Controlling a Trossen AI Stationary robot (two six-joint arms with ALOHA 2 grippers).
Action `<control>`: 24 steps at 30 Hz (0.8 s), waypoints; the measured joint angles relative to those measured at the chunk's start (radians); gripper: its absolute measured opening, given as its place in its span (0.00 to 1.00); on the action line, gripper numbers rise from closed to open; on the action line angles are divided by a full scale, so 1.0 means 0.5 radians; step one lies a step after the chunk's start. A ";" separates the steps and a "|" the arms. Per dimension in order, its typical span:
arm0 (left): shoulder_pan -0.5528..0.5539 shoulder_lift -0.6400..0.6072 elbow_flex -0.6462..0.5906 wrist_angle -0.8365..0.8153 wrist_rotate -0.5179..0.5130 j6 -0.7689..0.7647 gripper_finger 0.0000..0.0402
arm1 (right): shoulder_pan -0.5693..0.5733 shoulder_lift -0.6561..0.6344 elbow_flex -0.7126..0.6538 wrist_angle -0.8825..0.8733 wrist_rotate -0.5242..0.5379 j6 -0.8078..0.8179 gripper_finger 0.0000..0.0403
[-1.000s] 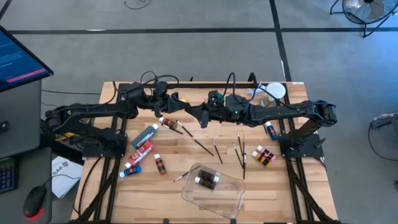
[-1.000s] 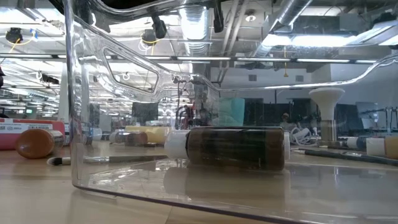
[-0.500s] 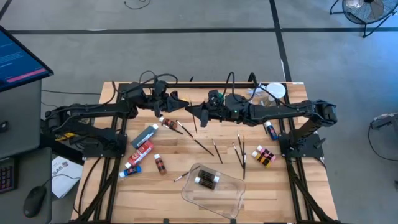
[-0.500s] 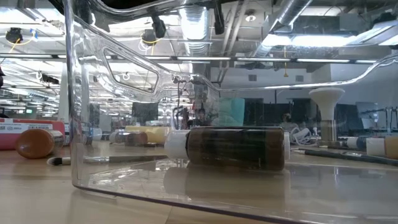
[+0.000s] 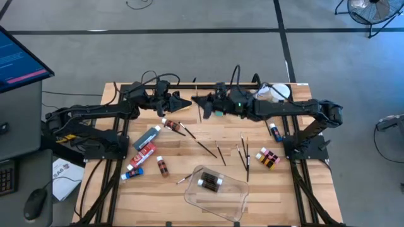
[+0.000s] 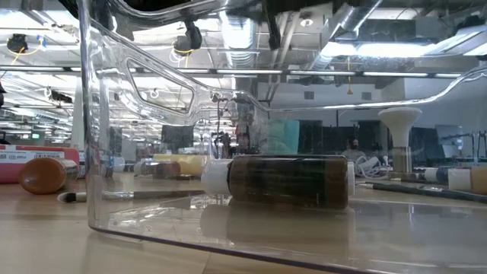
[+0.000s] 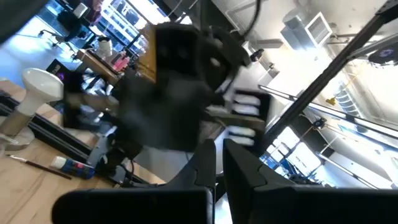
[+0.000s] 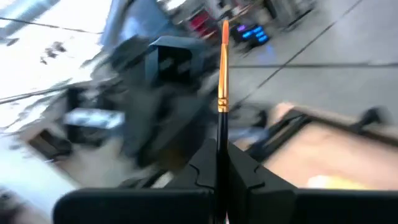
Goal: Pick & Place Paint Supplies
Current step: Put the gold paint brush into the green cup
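Orange-tipped brush (image 8: 222,81) sitting clamped in right gripper (image 5: 197,100) above table's (image 5: 189,148) far edge; left gripper (image 5: 184,102) facing it, closed, holding nothing.

high: overhead, downward | low: table-level, tray (image 6: 99,152) close

A grey floor (image 5: 189,57) crossed by dark lines (image 5: 281,31) is seen around the wooden counter (image 5: 189,157). A fan (image 5: 369,9) is placed at one corner and a monitor (image 5: 16,60) at another. Overhead, ducts (image 6: 240,30) and strip lights (image 6: 396,74) are seen.
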 joint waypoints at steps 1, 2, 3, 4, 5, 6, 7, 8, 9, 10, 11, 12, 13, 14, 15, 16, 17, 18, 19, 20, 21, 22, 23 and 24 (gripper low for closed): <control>0.005 0.000 0.000 -0.005 0.000 0.000 0.00 | -0.043 -0.005 0.000 -0.035 0.000 -0.027 0.00; 0.008 0.000 0.000 -0.005 0.001 0.000 0.00 | -0.082 -0.015 -0.003 -0.087 -0.001 -0.056 0.00; 0.008 0.000 0.000 -0.004 0.008 0.000 0.00 | -0.120 -0.023 -0.004 -0.113 -0.001 -0.099 0.00; 0.009 0.000 0.000 -0.004 0.017 0.000 0.00 | -0.157 -0.027 0.000 -0.130 -0.002 -0.148 0.00; 0.009 0.000 0.000 -0.004 0.031 0.000 0.00 | -0.195 -0.030 0.002 -0.156 -0.003 -0.201 0.00; 0.006 0.000 0.000 -0.004 0.054 -0.001 0.00 | -0.230 -0.039 0.002 -0.193 -0.007 -0.257 0.00; -0.002 0.000 0.000 -0.005 0.067 -0.001 0.00 | -0.269 -0.055 -0.003 -0.242 -0.014 -0.316 0.00; -0.013 0.000 0.000 -0.009 0.069 -0.001 0.00 | -0.303 -0.071 -0.005 -0.276 -0.013 -0.379 0.00; -0.024 0.000 0.000 -0.021 0.069 -0.001 0.00 | -0.336 -0.089 -0.004 -0.279 -0.013 -0.434 0.00; -0.032 0.000 0.000 -0.033 0.069 -0.001 0.00 | -0.368 -0.115 -0.008 -0.285 -0.012 -0.484 0.00; -0.041 0.000 0.000 -0.041 0.069 -0.001 0.00 | -0.397 -0.148 -0.037 -0.256 -0.010 -0.532 0.00; -0.050 0.000 0.000 -0.052 0.066 0.000 0.00 | -0.425 -0.185 -0.087 -0.210 -0.008 -0.578 0.00; -0.058 0.000 0.000 -0.076 0.064 0.002 0.00 | -0.450 -0.219 -0.150 -0.145 -0.008 -0.607 0.00; -0.061 0.000 0.000 -0.096 0.063 0.002 0.00 | -0.477 -0.257 -0.227 -0.080 -0.009 -0.620 0.00; -0.061 0.001 -0.007 -0.100 0.058 0.002 0.00 | -0.508 -0.298 -0.322 -0.007 -0.011 -0.623 0.00; -0.061 0.000 -0.021 -0.098 0.037 0.002 0.00 | -0.535 -0.340 -0.425 0.095 -0.014 -0.623 0.00; -0.065 -0.001 -0.038 -0.096 0.007 0.001 0.00 | -0.560 -0.373 -0.535 0.234 -0.015 -0.620 0.00; -0.065 0.000 -0.057 -0.100 -0.024 0.001 0.00 | -0.586 -0.409 -0.651 0.380 -0.016 -0.596 0.00; -0.065 0.000 -0.075 -0.108 -0.045 0.000 0.00 | -0.609 -0.441 -0.764 0.523 -0.015 -0.564 0.00; -0.067 0.000 -0.092 -0.110 -0.068 0.000 0.00 | -0.629 -0.456 -0.864 0.673 -0.016 -0.545 0.00; -0.067 0.000 -0.107 -0.107 -0.101 0.002 0.00 | -0.646 -0.463 -0.947 0.792 -0.020 -0.549 0.00; -0.073 0.000 -0.125 -0.097 -0.152 0.006 0.00 | -0.653 -0.475 -1.017 0.855 -0.029 -0.577 0.00; -0.083 0.000 -0.147 -0.096 -0.204 0.014 0.00 | -0.655 -0.479 -1.067 0.884 -0.032 -0.610 0.00; -0.091 0.000 -0.172 -0.101 -0.269 0.032 0.00 | -0.657 -0.481 -1.102 0.888 -0.036 -0.644 0.00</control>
